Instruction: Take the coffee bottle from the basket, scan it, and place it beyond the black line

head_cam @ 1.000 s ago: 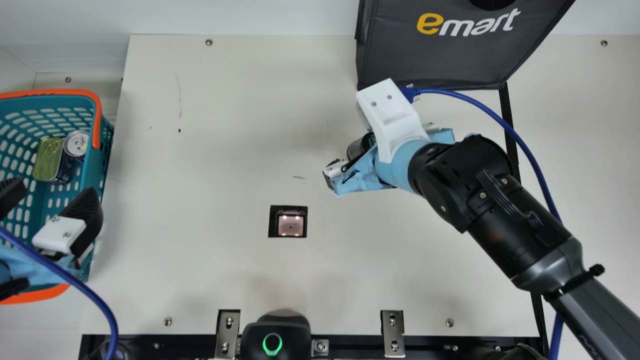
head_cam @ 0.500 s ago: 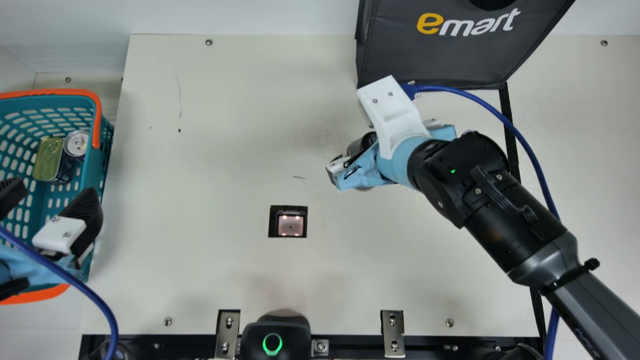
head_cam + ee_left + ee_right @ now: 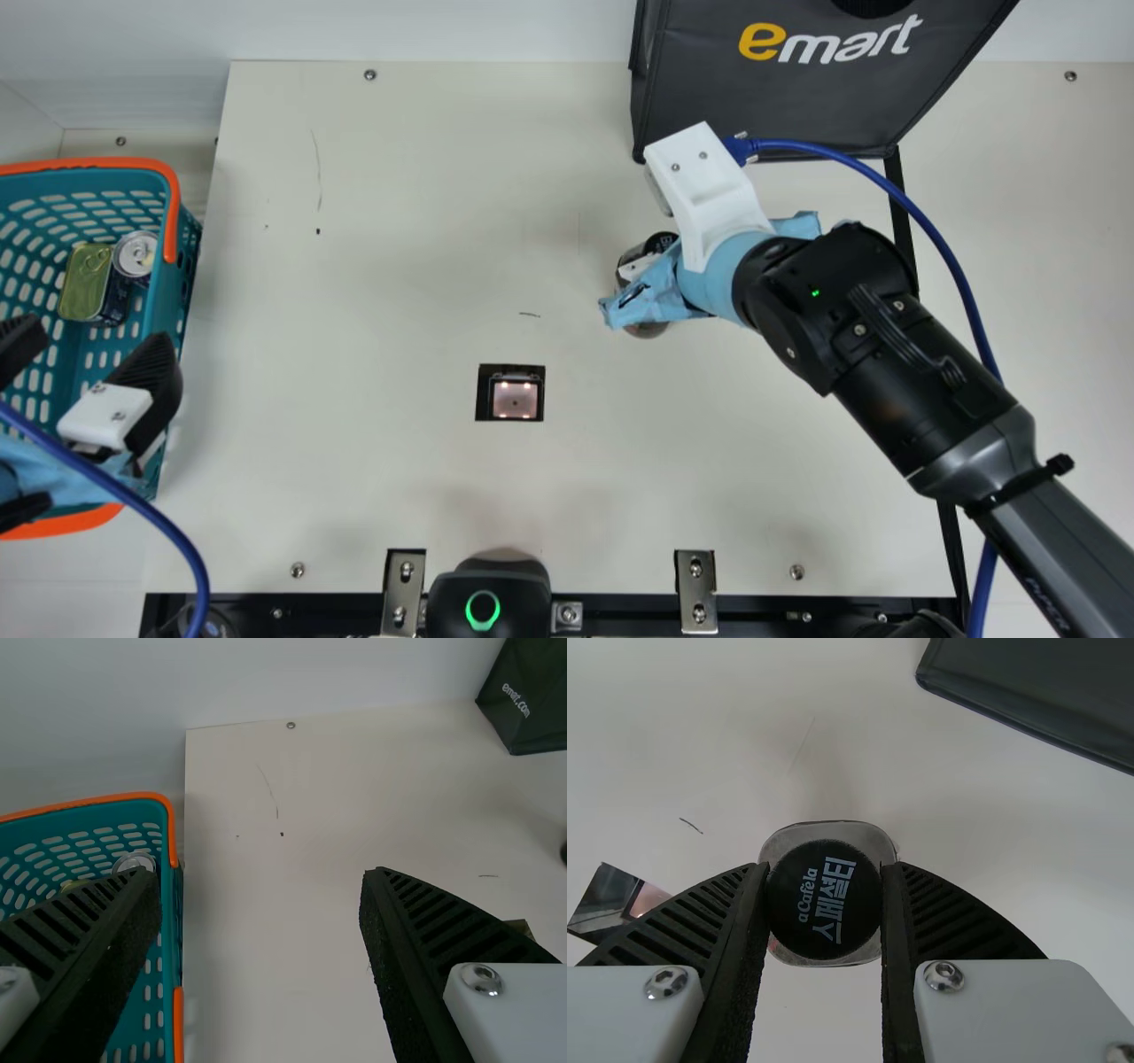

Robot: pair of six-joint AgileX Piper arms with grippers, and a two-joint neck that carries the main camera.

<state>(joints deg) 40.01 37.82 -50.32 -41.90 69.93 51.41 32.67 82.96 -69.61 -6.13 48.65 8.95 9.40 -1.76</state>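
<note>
In the main view my right gripper (image 3: 656, 294) is over the table, right of and farther back than the scanner window (image 3: 515, 399). It partly covers the coffee bottle (image 3: 660, 241), which is left of the black line (image 3: 904, 213). The right wrist view has the bottle's dark cap (image 3: 824, 899) pinched between the two fingers of my right gripper (image 3: 825, 877). My left gripper (image 3: 89, 368) is open at the near part of the teal basket (image 3: 164, 306); the left wrist view shows bare table between the spread fingers of this left gripper (image 3: 261, 877).
Inside the basket lie a green-topped tin (image 3: 86, 282) and a silver-topped can (image 3: 135, 254). A dark bag (image 3: 771, 106) stands at the back, behind my right gripper. A black device with a green ring (image 3: 483, 607) is at the near edge.
My right gripper has shifted slightly right and back, and its left finger has come in against the bottle. The bottle stays about where it was. My left arm is still.
</note>
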